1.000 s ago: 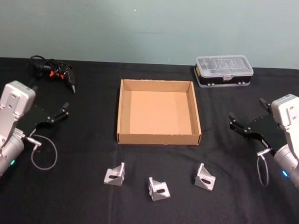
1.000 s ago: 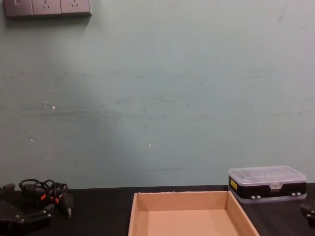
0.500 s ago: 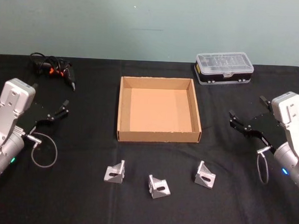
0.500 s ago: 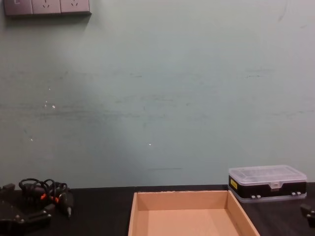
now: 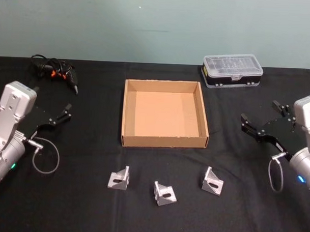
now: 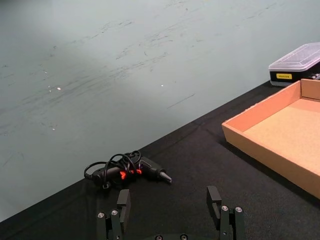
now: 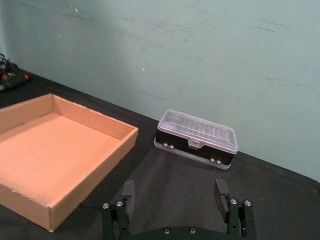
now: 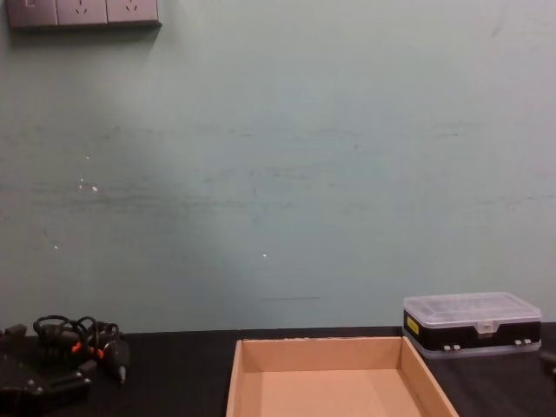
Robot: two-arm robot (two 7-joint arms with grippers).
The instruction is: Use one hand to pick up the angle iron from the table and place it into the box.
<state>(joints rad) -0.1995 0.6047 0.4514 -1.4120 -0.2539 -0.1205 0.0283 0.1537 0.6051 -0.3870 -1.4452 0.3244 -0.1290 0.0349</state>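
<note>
Three angle irons sit on the black tabletop [image 5: 90, 210] in a loose row on the robot's side of the box [image 5: 164, 142], none touching it: left angle iron [image 5: 119, 179], middle angle iron [image 5: 164, 193] slightly closer to the robot, right angle iron [image 5: 212, 182]. The box is empty, at tabletop center. Left hand [image 6: 169, 197] hovers over the left side of the tabletop, fingers spread wide, holding nothing. Right hand [image 5: 259, 112] is at the right side, level with the box, also spread wide and empty. Clear-lidded plastic case [image 5: 232, 71] at far right behind the box; black corded tool [image 5: 55, 73] at far left.
</note>
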